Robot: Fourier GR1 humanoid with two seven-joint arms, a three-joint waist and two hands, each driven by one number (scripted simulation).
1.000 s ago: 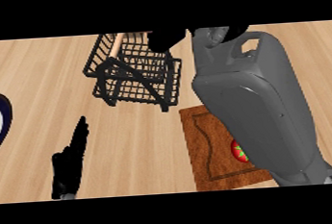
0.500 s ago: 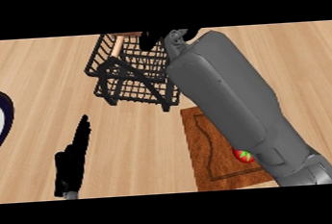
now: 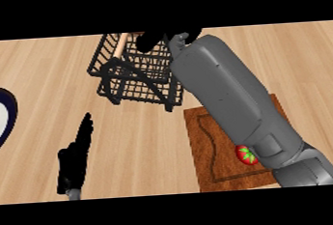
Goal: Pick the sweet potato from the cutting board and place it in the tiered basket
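Kitchen, wooden counter [image 3: 45, 64], cutting board [image 3: 208, 145], wire tiered basket [image 3: 135, 77]

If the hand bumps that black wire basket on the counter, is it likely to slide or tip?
The tiered basket is open wire, so probably light and apt to slide on the smooth wooden counter. It looks tall with stacked tiers, so a high push from the right hand might tip it.

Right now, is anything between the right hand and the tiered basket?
Nothing visible. The right hand is already over the top tier of the tiered basket, with an orange-tan object, probably the sweet potato, showing beside its fingers inside the wire frame. The red fruit lies on the cutting board, well behind.
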